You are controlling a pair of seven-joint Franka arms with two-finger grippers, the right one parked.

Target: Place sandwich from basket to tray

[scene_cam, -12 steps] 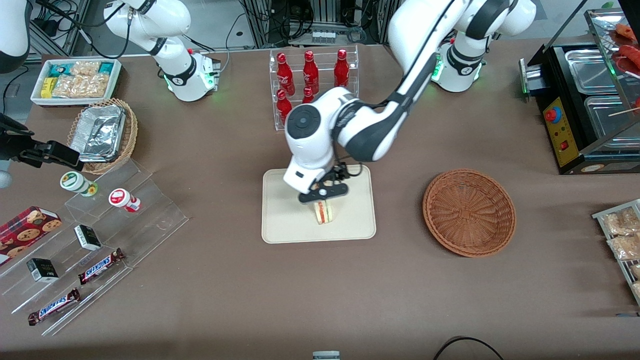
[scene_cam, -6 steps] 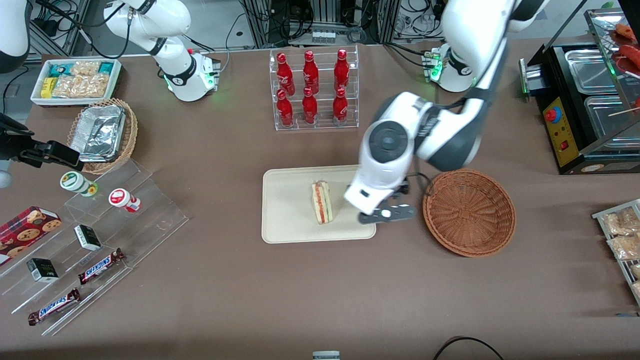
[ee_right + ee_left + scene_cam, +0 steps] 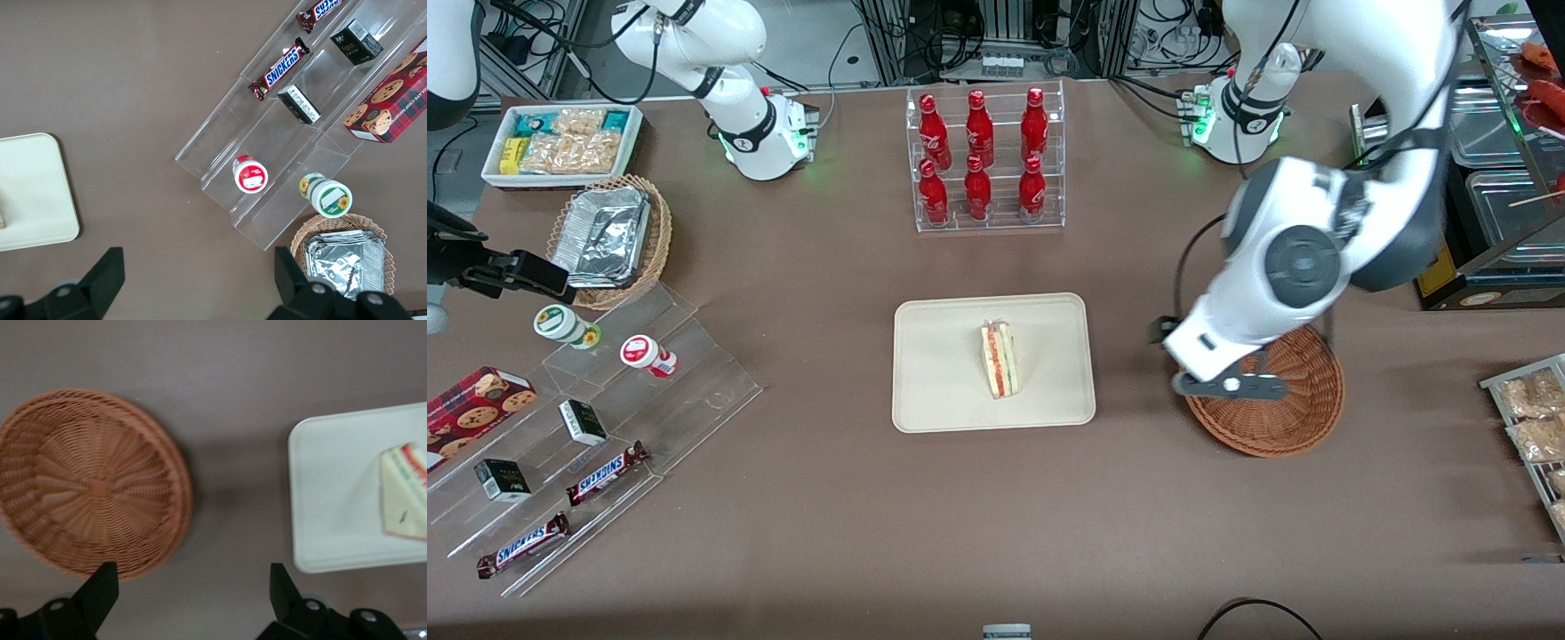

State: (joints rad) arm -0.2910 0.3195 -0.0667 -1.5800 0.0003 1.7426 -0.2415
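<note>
The sandwich (image 3: 1000, 360) (image 3: 405, 491), a pale wedge with red and yellow filling, lies on the cream tray (image 3: 943, 391) (image 3: 327, 493), near its middle. The reddish-brown wicker basket (image 3: 1294, 418) (image 3: 87, 487) sits empty on the table beside the tray, toward the working arm's end. My gripper (image 3: 1232, 385) (image 3: 193, 587) hangs above the basket's rim on the side nearest the tray. It is open, with nothing between its black fingers (image 3: 100, 587); only bare table shows between them.
A clear rack of red bottles (image 3: 983, 156) stands farther from the front camera than the tray. A food warmer (image 3: 1476, 178) and bagged snacks (image 3: 1534, 418) sit at the working arm's end. Acrylic steps with candy bars (image 3: 587, 418) and a foil-filled basket (image 3: 609, 236) lie toward the parked arm's end.
The gripper rose, open, from above the sandwich on the tray, swung away sideways and now hangs over the basket's rim. The sandwich stays on the tray.
</note>
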